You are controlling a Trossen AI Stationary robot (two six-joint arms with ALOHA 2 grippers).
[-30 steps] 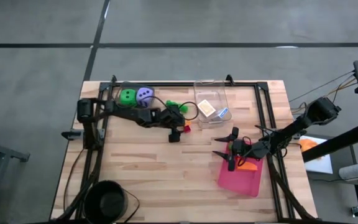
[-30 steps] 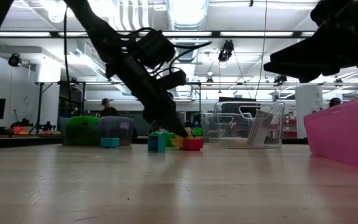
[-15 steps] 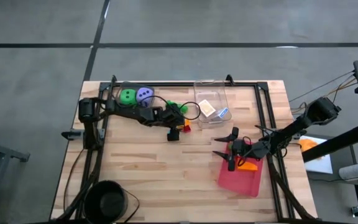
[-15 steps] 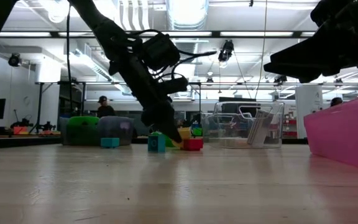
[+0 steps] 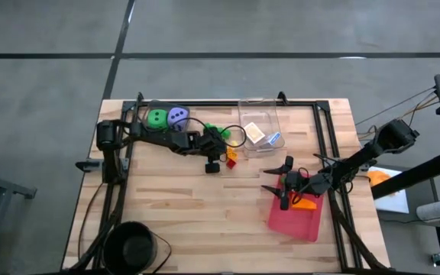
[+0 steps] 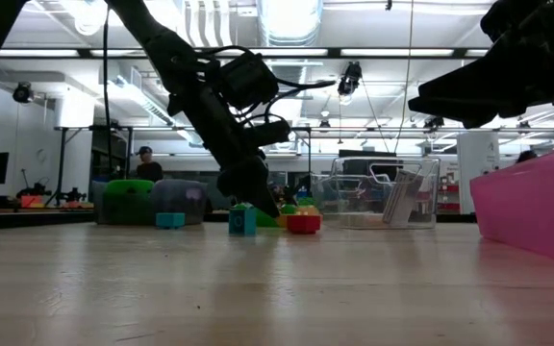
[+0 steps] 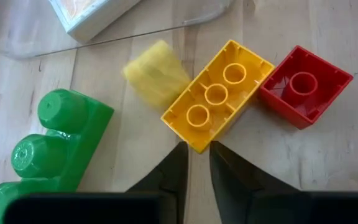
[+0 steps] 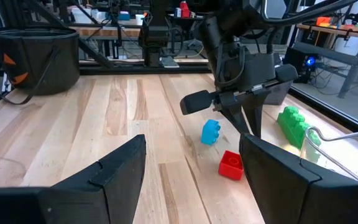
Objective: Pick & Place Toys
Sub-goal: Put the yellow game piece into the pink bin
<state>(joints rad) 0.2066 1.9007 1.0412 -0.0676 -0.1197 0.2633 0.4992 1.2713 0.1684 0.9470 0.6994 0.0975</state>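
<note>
The bench [image 5: 174,206] is pale wood planks with a black frame, standing on a grey floor; the low view looks into a lit workshop with a person far behind.

The left gripper [image 7: 195,163] reaches down to the brick cluster near the bench's middle. Its fingers [image 7: 169,171] are drawn narrow, their tips at the corner of the yellow brick [image 7: 218,94], which lies studs-down beside the red brick [image 7: 304,85]; whether they grip it cannot be told. A green brick [image 7: 45,149] lies near, and a blue brick [image 8: 211,132] sits close to the gripper.

The right gripper [image 5: 279,184] hovers at the pink tray [image 5: 295,221], fingers spread wide and empty.

The green die [image 5: 157,118] and purple die [image 5: 178,116] sit together at the far edge. An orange-white packet [image 5: 253,132] lies in the clear box [image 5: 260,113]. A blurred yellow shape by the yellow brick is hard to make out.
</note>
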